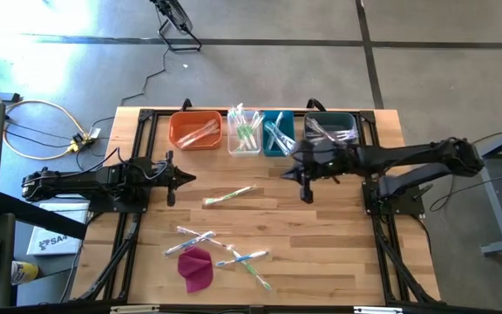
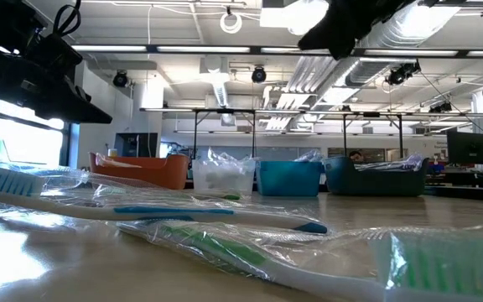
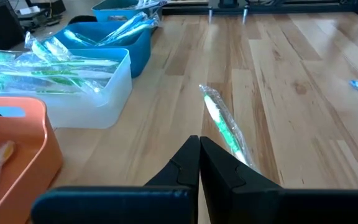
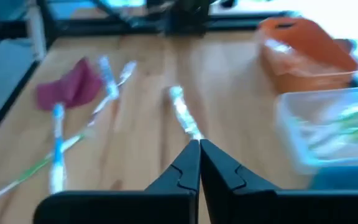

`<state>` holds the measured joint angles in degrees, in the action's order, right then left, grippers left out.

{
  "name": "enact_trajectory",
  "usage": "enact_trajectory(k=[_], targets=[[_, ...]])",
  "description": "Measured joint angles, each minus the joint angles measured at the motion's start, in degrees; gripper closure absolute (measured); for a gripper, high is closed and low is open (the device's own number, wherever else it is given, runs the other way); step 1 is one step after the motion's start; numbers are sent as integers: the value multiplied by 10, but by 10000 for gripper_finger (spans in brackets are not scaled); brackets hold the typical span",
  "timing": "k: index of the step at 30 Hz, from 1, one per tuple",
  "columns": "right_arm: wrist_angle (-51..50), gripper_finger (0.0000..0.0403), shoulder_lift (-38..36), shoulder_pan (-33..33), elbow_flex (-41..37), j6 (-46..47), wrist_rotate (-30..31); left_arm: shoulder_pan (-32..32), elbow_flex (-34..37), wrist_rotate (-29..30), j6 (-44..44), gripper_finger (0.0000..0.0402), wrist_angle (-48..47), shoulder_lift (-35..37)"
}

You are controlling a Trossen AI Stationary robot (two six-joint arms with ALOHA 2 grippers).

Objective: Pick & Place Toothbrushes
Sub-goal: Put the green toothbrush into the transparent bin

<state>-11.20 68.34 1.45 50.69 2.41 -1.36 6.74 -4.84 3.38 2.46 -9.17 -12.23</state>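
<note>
Risk of nudging rather than grasping the green toothbrush [image 1: 230, 195] lying mid-desk [image 1: 338, 235], well apart from the bins [image 1: 245, 133], since right hand [image 1: 306, 194] and left hand [image 1: 171, 194] both hover clenched and empty.

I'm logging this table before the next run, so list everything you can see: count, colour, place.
Bins: four in a row at the table's far edge: orange, clear, light blue, dark teal, each holding wrapped toothbrushes.
Green toothbrush: one, wrapped, alone at mid-table.
Loose toothbrushes: several, wrapped, blue, green and pink, at the near edge.
Cloth: one, magenta, beside that cluster.
Table: one, light wood.
Left gripper: shut, empty, left of the green toothbrush.
Right gripper: shut, empty, in front of the blue bins.
</note>
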Motion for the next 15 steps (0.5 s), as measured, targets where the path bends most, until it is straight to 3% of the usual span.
enact_trajectory(k=[4, 15], targets=[[2, 400, -59, 1, -33, 5, 45, 0, 0, 0, -20, 396, 0, 0], [125, 400, -227, 0, -202, 22, 62, 0, 0, 0, -46, 396, 0, 0]])
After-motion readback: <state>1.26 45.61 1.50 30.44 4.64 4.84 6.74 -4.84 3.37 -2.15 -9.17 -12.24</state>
